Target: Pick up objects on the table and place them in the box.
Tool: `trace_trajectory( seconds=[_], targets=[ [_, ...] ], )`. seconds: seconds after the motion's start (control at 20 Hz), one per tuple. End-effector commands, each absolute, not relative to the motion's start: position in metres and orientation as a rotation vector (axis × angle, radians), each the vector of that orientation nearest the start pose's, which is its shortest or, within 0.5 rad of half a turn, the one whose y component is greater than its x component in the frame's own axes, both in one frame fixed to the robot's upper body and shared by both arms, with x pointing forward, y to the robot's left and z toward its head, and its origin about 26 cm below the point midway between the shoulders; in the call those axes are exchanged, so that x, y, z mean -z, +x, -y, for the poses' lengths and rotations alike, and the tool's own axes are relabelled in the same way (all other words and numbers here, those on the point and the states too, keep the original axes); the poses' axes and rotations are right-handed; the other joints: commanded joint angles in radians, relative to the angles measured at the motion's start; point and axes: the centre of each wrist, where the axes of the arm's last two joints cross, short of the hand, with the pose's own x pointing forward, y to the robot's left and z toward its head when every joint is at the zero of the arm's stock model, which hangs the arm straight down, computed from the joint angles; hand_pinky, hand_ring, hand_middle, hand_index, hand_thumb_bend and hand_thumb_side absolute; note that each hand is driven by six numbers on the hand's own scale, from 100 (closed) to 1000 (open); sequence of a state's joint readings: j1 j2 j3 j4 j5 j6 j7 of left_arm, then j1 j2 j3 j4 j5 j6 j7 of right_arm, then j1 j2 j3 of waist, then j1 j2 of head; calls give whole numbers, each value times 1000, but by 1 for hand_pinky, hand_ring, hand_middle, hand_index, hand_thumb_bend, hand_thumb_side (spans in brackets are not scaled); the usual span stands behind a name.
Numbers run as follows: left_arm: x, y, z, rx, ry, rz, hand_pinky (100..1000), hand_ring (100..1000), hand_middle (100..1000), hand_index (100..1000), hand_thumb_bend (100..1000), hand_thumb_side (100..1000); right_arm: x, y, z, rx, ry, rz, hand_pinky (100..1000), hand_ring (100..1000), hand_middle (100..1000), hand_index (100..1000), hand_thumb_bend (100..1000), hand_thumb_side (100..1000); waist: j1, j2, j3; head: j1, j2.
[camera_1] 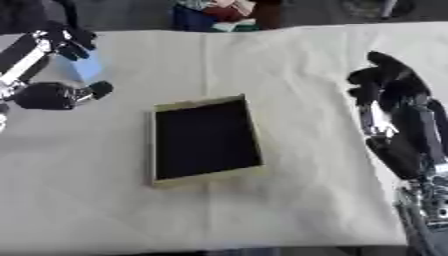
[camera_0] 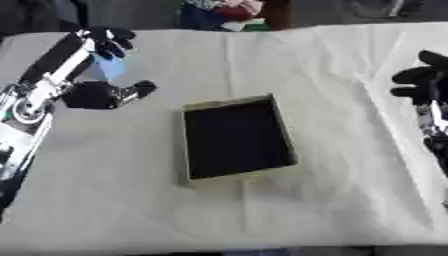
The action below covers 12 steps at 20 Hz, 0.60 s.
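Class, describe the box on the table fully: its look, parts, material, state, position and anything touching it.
The box is a shallow, open-topped rectangular tray with thin pale tan walls, seemingly cardboard, and a dark inside where nothing can be made out. It lies flat and slightly askew near the middle of the table, on the cream cloth covering it. Only the cloth touches it: the left hand, open near something light blue, and the right hand are both well apart.

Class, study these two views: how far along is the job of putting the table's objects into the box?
Done: nothing visible; the box interior looks dark and seemingly empty. In hand: nothing yet; the left hand is open near a pale blue object at the table's far left. Left: grasping it, carrying it over the box and releasing. The right hand is idle at the right edge.
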State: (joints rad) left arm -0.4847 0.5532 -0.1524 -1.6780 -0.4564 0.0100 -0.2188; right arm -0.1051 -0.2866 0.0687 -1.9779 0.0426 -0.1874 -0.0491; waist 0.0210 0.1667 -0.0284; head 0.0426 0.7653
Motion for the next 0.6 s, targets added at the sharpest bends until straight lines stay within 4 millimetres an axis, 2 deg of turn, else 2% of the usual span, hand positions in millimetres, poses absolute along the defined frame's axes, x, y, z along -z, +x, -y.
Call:
trace_trajectory(
  seconds=[0.05,0.6],
  targets=[
    [-212,358,-282,1126,723,1886,718,705,707,879,586,576,-142,277,259,-369,-153,2275,703,744,657,877,100,521,0,-16,-1,3,5],
    [-213,358,-282,1120,732,1885,718,705,707,880,587,576,-142,277,259,-368,-153,2274,703,744,657,877,100,521,0,-15,-1,3,5]
  ],
)
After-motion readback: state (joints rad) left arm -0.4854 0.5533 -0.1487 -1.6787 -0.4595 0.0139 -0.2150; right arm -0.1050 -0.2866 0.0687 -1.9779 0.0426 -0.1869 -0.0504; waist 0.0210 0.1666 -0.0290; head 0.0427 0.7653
